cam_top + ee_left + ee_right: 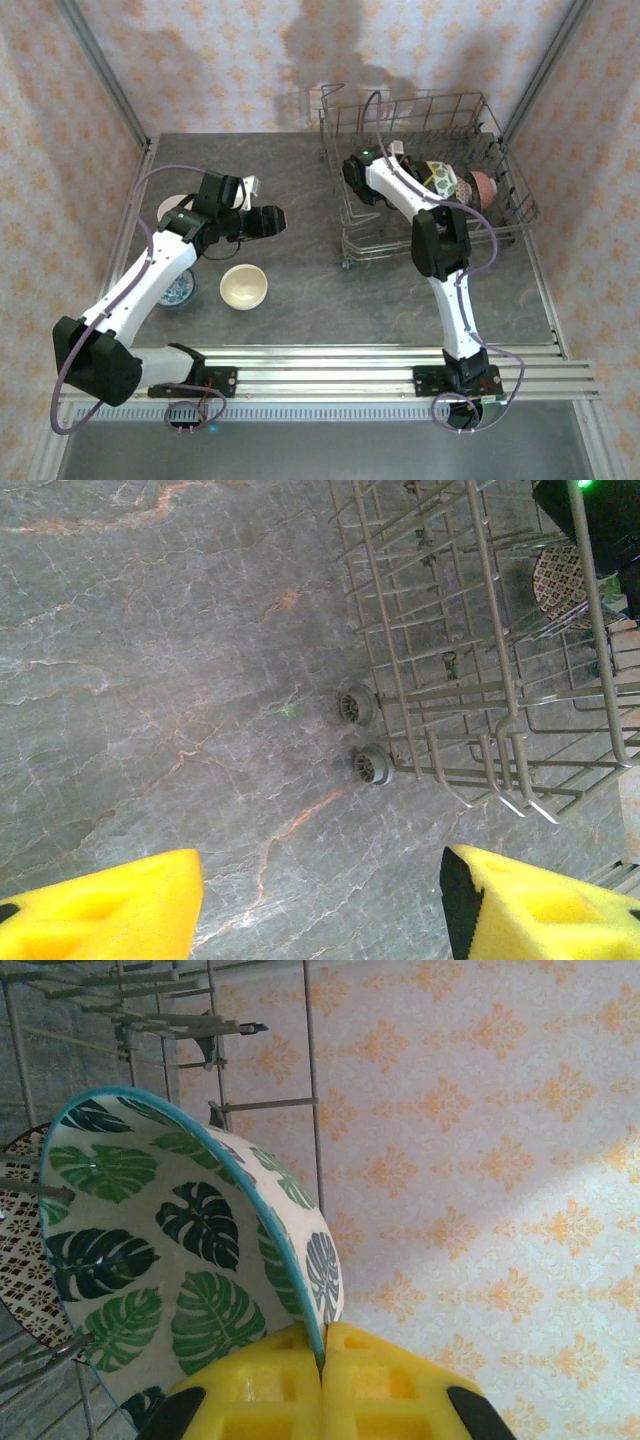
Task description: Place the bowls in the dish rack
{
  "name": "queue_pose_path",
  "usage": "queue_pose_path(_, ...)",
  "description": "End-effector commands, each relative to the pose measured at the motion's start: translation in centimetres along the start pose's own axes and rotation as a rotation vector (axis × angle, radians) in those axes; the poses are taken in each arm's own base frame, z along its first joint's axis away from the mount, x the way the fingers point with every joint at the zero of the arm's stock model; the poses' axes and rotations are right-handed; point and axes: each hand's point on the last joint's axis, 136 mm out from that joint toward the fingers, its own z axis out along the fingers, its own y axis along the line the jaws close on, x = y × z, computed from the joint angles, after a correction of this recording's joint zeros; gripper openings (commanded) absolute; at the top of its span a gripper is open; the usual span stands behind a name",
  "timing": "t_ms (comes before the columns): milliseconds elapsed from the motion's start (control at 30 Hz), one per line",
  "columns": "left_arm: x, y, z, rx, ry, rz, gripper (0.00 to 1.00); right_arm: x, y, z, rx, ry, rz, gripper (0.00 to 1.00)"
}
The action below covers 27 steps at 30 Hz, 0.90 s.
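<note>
The grey wire dish rack (410, 101) stands at the back right of the table. My right gripper (323, 1360) is inside it, shut on the rim of a green leaf-patterned bowl (150, 1250), which sits tilted among the tines (438, 178). A brown-white patterned bowl (18, 1280) lies just behind it, and a pinkish bowl (482, 187) sits further right in the rack. My left gripper (320, 910) hangs open over bare table to the left of the rack (480, 680), with nothing between its yellow fingers (100, 910). A cream bowl (243, 286), a blue patterned bowl (180, 290) and a white bowl (170, 208) rest on the table near the left arm.
The rack has two small wheels (358, 705) at its near left corner. Patterned walls with metal posts close in the table on three sides. The left arm partly covers the white bowl.
</note>
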Motion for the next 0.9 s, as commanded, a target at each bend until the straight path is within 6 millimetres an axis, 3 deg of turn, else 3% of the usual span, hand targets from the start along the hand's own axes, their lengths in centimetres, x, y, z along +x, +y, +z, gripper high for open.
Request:
queue_pose_path(0,0.0,0.0,0.3,0.018,0.001,-0.012,0.65,-0.1,0.3,0.0,-0.017,0.012,0.017,0.00)
queue_pose_path(233,0.2,0.1,0.3,0.016,0.007,-0.020,0.65,-0.4,1.6,-0.4,-0.067,0.027,0.023,0.00)
queue_pose_path(533,0.4,0.3,0.0,0.008,0.007,-0.026,0.65,-0.7,1.9,-0.5,-0.054,0.020,-0.007,0.12)
queue_pose_path(700,0.5,0.4,0.1,0.004,0.013,-0.034,0.65,-0.8,1.6,-0.7,-0.066,0.015,-0.004,0.34)
queue_pose_path(867,0.5,0.3,0.0,0.003,0.009,-0.038,0.65,-1.1,1.9,-0.7,-0.096,0.015,0.007,0.37)
